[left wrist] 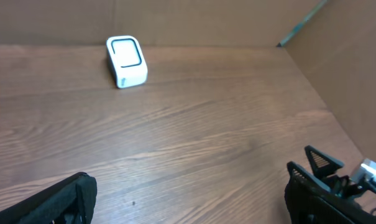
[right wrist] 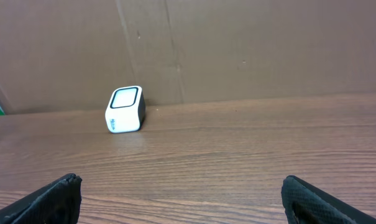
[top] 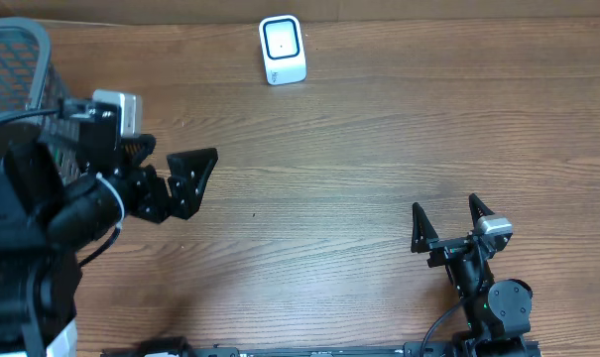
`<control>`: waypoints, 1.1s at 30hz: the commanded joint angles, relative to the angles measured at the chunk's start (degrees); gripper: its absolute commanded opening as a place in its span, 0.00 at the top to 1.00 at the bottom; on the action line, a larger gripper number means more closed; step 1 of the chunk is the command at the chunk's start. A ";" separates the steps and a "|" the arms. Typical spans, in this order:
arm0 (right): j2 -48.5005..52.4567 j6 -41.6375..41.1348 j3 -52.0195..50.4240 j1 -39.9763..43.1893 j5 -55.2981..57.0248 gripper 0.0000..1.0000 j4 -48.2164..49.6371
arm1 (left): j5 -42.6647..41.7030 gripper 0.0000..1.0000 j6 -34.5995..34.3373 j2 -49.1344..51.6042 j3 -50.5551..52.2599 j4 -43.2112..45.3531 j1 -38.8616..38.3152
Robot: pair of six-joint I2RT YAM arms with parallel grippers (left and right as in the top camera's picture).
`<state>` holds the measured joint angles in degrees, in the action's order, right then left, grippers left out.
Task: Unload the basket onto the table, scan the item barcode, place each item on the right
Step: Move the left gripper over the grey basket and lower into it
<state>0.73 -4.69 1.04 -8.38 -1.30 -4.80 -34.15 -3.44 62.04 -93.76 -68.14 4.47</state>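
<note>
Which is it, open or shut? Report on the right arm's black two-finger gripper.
Open. The black two-finger right gripper stands spread wide in the overhead view, with nothing held.

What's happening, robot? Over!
Left gripper open, empty. Right gripper open, empty. Scanner far back, untouched. No item to scan in sight; nothing blocks the way.

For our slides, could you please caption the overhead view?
Left arm and right arm, jaws open and empty, over a wooden table; white scanner at far edge, mesh basket at left.
</note>
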 commanded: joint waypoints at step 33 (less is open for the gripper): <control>-0.57 -0.02 -0.59 -0.11 -0.26 0.00 0.11 | 58.40 0.00 -8.63 21.09 -31.82 1.16 0.13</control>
<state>0.73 -4.67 1.04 -8.38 -1.30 -4.80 9.04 -11.68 82.43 -124.68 -66.43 4.54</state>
